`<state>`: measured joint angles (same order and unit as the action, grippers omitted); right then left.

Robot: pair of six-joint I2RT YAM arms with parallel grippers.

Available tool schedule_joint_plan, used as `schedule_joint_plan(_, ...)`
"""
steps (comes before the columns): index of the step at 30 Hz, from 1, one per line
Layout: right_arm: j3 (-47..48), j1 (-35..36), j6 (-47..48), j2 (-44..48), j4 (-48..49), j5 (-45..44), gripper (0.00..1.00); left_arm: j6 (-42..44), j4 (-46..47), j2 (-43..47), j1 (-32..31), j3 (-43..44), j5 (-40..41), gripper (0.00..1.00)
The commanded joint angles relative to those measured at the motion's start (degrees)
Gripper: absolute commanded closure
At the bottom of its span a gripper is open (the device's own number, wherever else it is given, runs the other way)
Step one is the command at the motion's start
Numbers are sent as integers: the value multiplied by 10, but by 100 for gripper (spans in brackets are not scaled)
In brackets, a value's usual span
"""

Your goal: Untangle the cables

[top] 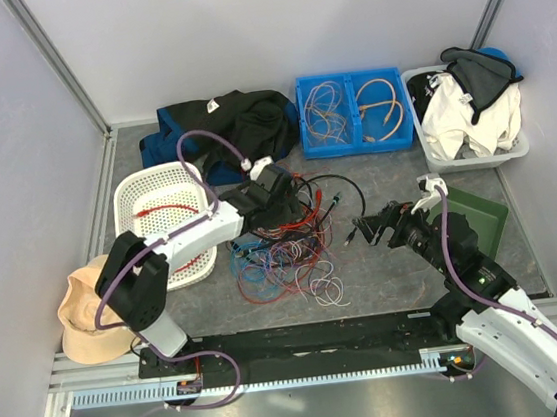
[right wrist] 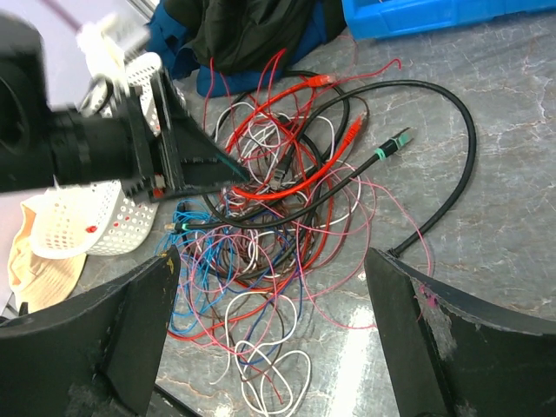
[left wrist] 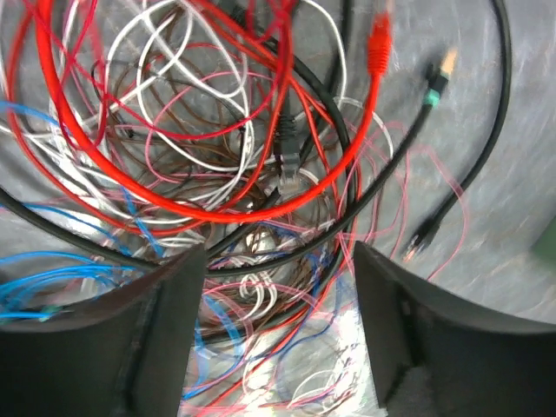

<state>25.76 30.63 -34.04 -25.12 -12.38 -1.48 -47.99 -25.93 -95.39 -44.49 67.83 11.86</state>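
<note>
Where the grey marbled counter (top: 397,280) fills the middle of the top view, the cables (top: 287,243) lie as one loose heap of thin red, black, white, blue and pink wires, just right of the white basket (top: 155,182) and below the dark garment (top: 239,122). Left tool (left wrist: 274,252): set over the upper left part of the heap, fingers spread, wires showing in the gap beneath them and none pinched. A thick red cable (left wrist: 217,208) curves just ahead of its tips, its red plug (left wrist: 378,48) at the upper right of the left wrist view. Right tool (right wrist: 271,256): released, fingers wide apart with nothing between them, near the heap's right side and apart from it. Thick black cable (right wrist: 460,165): sweeps out of the heap in a wide loop toward the right of the right wrist view, with a green-banded plug (right wrist: 395,141) lying inside the loop. Edges: basket close on the left, whether touching the wires cannot be told; garment at the top; blue bin (top: 349,78) at the upper right, close to the heap with a narrow gap; green board (top: 486,215) at the right, beneath the right arm. Open room: bare counter below and to the right of the heap down to the black rail (top: 314,340), and a strip between the heap and the blue bin.
</note>
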Motion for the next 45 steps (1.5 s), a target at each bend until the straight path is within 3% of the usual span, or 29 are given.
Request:
schedule_joint_plan(1,18,0,11,0,-1,-12,5,-220,88,34,1,-89,41,30)
schedule_joint_plan(6,23,0,15,0,-9,-10,5,-287,134,28,4,-114,57,26)
schedule_joint_plan(18,18,0,23,22,-34,-32,5,-273,155,-83,51,-61,-3,34)
schedule_joint_plan(21,17,0,23,17,-33,-34,5,-268,170,-91,52,-74,-17,43)
schedule_joint_plan(23,19,0,24,12,-32,-32,5,-260,178,-80,52,-82,-19,62)
schedule_joint_plan(25,21,0,24,10,-31,-31,5,-237,179,-64,52,-83,-17,85)
schedule_joint_plan(28,23,0,24,13,-33,-31,5,-193,174,-9,52,-76,-23,98)
schedule_joint_plan(34,47,0,25,12,-33,-33,5,-24,96,88,46,-7,-79,98)
schedule_joint_plan(39,66,0,28,14,-27,-39,5,93,16,133,34,27,-52,98)
schedule_joint_plan(45,86,0,-5,-23,41,-16,5,177,10,175,8,5,-17,98)
